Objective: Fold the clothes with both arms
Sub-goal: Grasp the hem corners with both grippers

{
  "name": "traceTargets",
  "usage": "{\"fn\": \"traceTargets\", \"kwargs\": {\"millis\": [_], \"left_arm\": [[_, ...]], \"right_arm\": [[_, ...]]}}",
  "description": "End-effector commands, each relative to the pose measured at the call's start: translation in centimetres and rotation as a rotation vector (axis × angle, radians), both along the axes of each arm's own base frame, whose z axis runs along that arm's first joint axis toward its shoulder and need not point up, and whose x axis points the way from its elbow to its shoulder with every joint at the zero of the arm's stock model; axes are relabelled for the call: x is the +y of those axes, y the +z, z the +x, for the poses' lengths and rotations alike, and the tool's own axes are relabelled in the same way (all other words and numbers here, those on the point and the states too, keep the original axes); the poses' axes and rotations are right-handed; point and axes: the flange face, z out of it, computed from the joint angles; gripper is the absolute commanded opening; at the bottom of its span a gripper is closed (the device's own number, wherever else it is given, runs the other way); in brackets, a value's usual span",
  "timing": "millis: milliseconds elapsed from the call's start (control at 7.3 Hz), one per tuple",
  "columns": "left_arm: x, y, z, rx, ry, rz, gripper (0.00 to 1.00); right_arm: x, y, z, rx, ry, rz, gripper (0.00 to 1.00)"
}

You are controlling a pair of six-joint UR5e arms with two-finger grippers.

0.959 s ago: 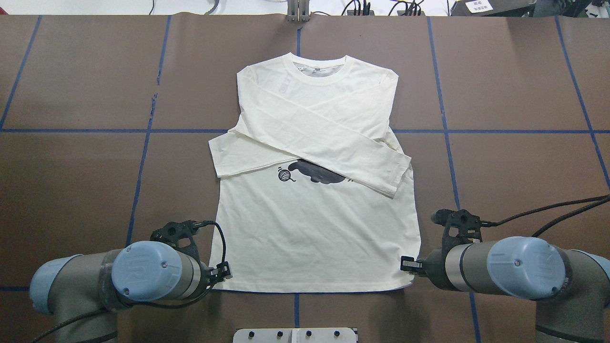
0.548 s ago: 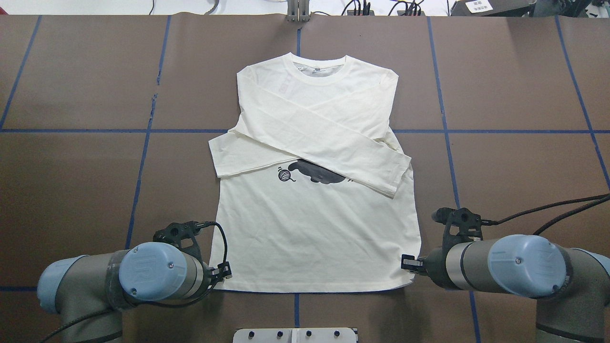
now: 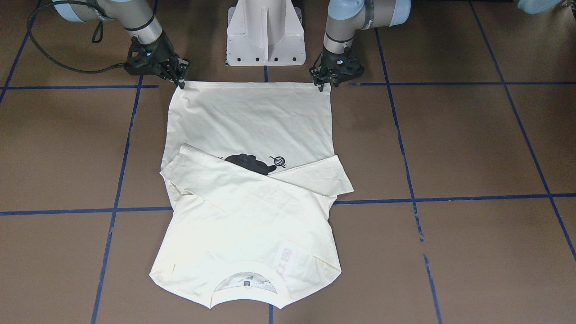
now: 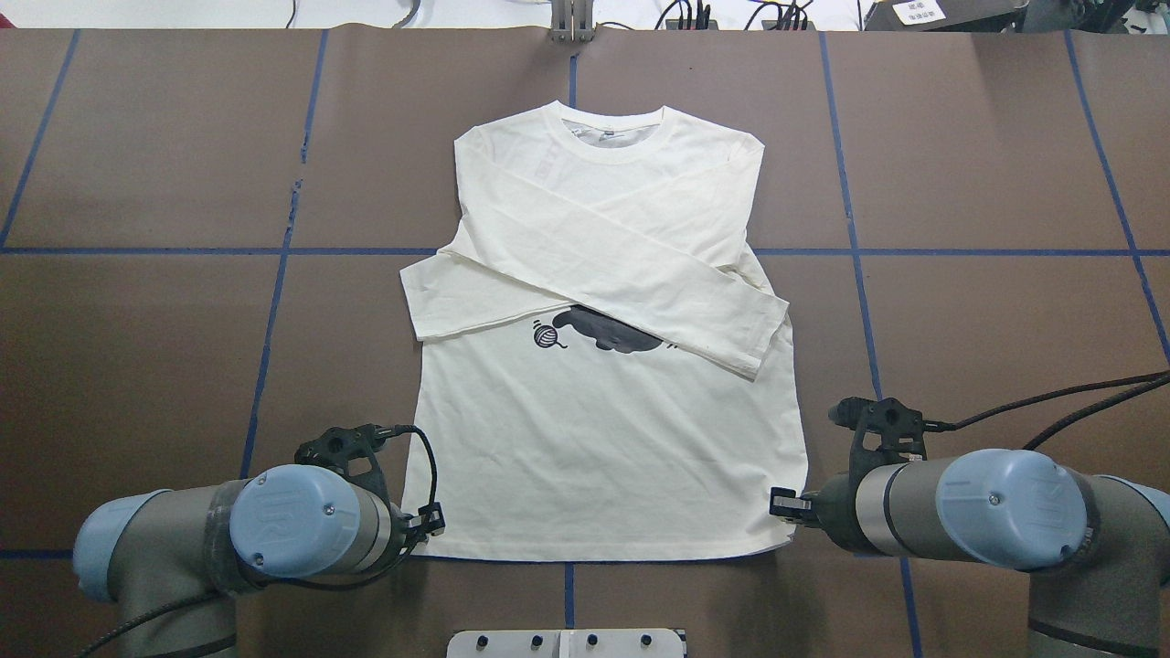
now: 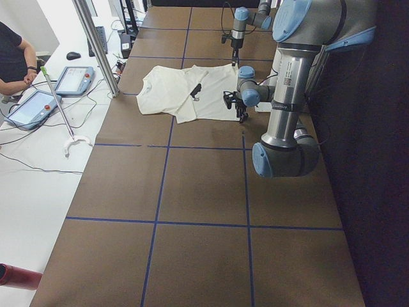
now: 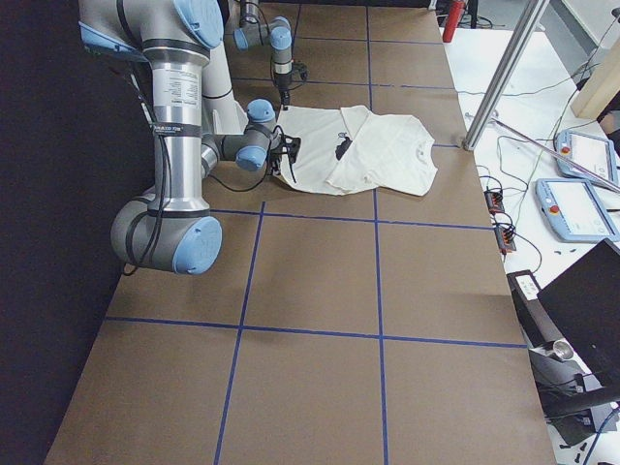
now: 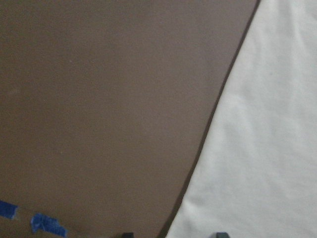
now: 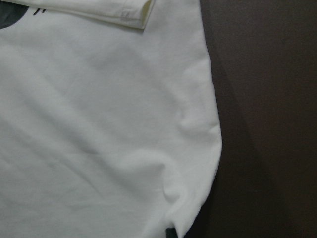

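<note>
The cream T-shirt (image 4: 603,457) (image 3: 252,117) lies flat with its print side up. Both sleeves are folded across the chest, half covering the black cat print (image 4: 608,331). My left gripper (image 4: 428,527) (image 3: 325,84) is at the near-left hem corner. In the left wrist view it (image 7: 173,235) is open, its tips straddling the shirt's side edge (image 7: 267,148). My right gripper (image 4: 779,508) (image 3: 181,83) is at the near-right hem corner. In the right wrist view it (image 8: 171,233) is shut on the hem, and the fabric (image 8: 99,124) puckers around it.
The white pedestal base (image 3: 265,31) (image 4: 567,642) stands just behind the hem between the arms. Blue tape lines (image 4: 274,302) grid the brown table. A black cable (image 4: 1051,402) trails from the right wrist. A person (image 5: 16,57) and tablets (image 5: 73,80) are beyond the far edge.
My left arm has lowered slightly, toward the hem corner. The right arm and the shirt have not moved.
</note>
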Motion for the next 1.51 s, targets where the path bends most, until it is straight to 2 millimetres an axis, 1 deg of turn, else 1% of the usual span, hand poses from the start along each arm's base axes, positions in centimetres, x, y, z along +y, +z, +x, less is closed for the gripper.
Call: {"fn": "traceTargets", "kwargs": {"millis": [0, 274, 548, 685, 822, 959, 1096, 1233, 1370], "left_arm": [[0.0, -0.1, 0.0, 0.002, -0.001, -0.001, 0.15], [0.0, -0.8, 0.0, 0.014, -0.001, 0.002, 0.01], [-0.2, -1.7, -0.8, 0.036, -0.005, 0.007, 0.0], [-0.1, -2.7, -2.5, 0.064, -0.01, 0.014, 0.0], [0.8, -3.5, -4.4, 0.091, 0.0, 0.021, 0.0], [1.5, -4.6, -6.6, 0.12, 0.005, 0.024, 0.0], [4.5, -5.5, -8.0, 0.125, 0.06, 0.021, 0.0], [7.0, -7.0, -8.8, 0.147, 0.111, 0.019, 0.0], [9.1, -7.8, -9.2, 0.162, 0.149, 0.009, 0.0]], "right_arm": [[-0.1, 0.0, 0.1, -0.001, -0.002, -0.004, 0.0], [-0.3, 0.1, 0.3, 0.0, 0.001, -0.004, 0.0], [-0.6, -0.1, 0.6, -0.007, -0.011, -0.008, 0.0], [-0.6, -0.7, 1.6, -0.025, -0.026, -0.022, 0.0], [-0.4, -0.9, 1.8, -0.031, -0.037, -0.028, 0.0], [0.2, -2.2, 2.5, -0.065, -0.074, -0.043, 0.0], [0.8, -2.8, 2.8, -0.092, -0.115, -0.063, 0.0], [1.4, -2.6, 3.6, -0.141, -0.155, -0.07, 0.0], [2.3, -1.1, 5.5, -0.19, -0.185, -0.069, 0.0]]}}
